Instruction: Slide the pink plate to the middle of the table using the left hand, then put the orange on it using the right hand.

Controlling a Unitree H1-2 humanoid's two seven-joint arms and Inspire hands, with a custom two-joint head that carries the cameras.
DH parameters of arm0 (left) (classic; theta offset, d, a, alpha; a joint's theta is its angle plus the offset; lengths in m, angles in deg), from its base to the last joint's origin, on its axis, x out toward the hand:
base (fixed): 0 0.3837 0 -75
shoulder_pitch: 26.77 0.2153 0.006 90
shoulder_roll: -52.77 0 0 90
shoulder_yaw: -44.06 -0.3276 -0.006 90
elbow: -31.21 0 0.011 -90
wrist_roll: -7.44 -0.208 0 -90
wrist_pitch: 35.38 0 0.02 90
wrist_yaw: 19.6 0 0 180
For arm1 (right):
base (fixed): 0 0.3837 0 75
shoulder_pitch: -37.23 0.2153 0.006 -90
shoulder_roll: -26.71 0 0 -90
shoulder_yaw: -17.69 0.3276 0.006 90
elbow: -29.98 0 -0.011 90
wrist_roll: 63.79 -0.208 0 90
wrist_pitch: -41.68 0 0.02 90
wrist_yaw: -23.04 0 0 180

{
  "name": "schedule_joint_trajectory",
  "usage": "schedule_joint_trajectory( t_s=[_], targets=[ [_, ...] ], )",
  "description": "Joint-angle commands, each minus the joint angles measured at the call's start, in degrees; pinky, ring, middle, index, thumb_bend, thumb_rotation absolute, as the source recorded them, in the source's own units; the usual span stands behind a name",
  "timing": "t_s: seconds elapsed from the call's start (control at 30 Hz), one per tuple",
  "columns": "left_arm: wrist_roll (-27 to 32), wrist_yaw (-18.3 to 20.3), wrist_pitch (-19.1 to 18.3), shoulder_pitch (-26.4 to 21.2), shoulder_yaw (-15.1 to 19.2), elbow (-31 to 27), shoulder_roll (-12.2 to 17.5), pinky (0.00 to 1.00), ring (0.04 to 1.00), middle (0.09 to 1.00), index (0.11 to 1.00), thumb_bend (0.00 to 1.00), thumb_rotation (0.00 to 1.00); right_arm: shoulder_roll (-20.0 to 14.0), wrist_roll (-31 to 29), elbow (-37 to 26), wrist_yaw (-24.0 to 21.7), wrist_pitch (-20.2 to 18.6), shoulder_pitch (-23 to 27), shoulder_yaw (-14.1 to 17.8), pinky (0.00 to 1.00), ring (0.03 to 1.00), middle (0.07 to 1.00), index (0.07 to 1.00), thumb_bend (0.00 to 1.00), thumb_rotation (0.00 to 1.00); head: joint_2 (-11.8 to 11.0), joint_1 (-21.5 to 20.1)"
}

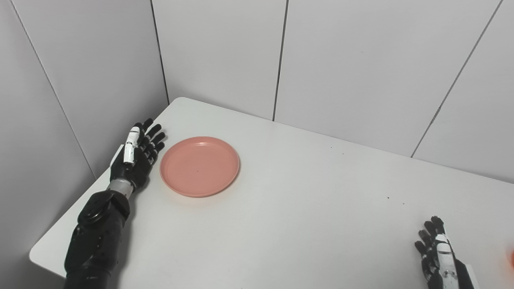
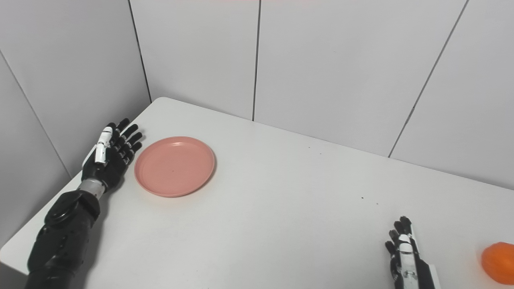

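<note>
A pink plate (image 1: 200, 165) lies empty on the left part of the white table (image 1: 305, 208). My left hand (image 1: 138, 153) rests open just left of the plate, fingers stretched out and close to its rim; contact cannot be told. At the bottom right, my right hand (image 2: 403, 251) is open with fingers apart, holding nothing. The orange (image 2: 499, 263) sits on the table at the right edge of the right eye view, a short way to the right of that hand. In the left eye view only a sliver of the orange (image 1: 512, 259) shows.
White panelled walls (image 1: 341, 60) close in the table at the back and left. The table's left corner edge (image 1: 40, 249) lies near my left forearm.
</note>
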Motion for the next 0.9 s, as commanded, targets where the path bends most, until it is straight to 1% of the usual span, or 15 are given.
schedule_joint_trajectory(
  t_s=[0.0, 0.2, 0.4, 0.53, 0.67, 0.73, 0.87],
  targets=[
    [0.1, 0.4, 0.4, -0.6, -0.1, 0.5, 0.8, 0.96, 0.938, 0.937, 0.921, 0.35, 1.0, 0.1, -0.1, -1.0, 0.3, -1.9, -0.3, 0.2, 1.0, 1.0, 1.0, 1.0, 0.03, 1.0, 0.1, 0.0],
    [1.2, 0.0, -0.7, -0.8, -0.2, 0.4, 0.4, 0.96, 0.942, 0.948, 0.938, 0.35, 1.0, -0.1, -0.1, -0.8, 0.1, -1.3, -0.3, 0.1, 1.0, 1.0, 1.0, 1.0, 0.04, 1.0, 0.3, -0.1],
    [1.5, 0.5, -1.5, -0.6, -1.5, -0.6, 0.1, 0.97, 0.95, 0.953, 0.956, 0.33, 1.0, -0.1, 0.1, -1.0, 0.0, -1.1, -0.4, 0.0, 1.0, 1.0, 1.0, 1.0, 0.03, 1.0, 0.3, -0.2],
    [2.0, -0.1, -3.2, -0.5, -1.9, -1.5, -0.6, 0.95, 0.934, 0.938, 0.94, 0.34, 1.0, 0.0, -0.3, -1.6, 0.0, -2.1, -0.5, 0.1, 1.0, 1.0, 1.0, 1.0, 0.03, 1.0, 0.4, -0.3],
    [1.7, -1.3, -5.2, 0.1, -2.6, -4.3, -1.6, 0.93, 0.927, 0.935, 0.928, 0.35, 1.0, 0.1, -0.2, -2.0, 0.2, -2.6, -0.6, 0.0, 1.0, 1.0, 1.0, 1.0, 0.03, 1.0, 0.7, -0.4],
    [2.0, -1.4, -6.3, 0.2, -2.9, -5.2, -1.9, 0.94, 0.934, 0.944, 0.931, 0.35, 1.0, -0.1, 0.0, -2.2, 0.1, -2.9, -0.7, -0.2, 1.0, 1.0, 1.0, 1.0, 0.03, 1.0, 0.8, -0.4],
    [1.4, -1.8, -7.7, 0.0, -4.0, -6.5, -2.1, 0.93, 0.93, 0.943, 0.923, 0.33, 1.0, 0.1, -0.1, -2.3, 0.1, -3.2, -0.6, -0.3, 1.0, 1.0, 1.0, 1.0, 0.03, 1.0, 1.0, -0.6]
  ],
)
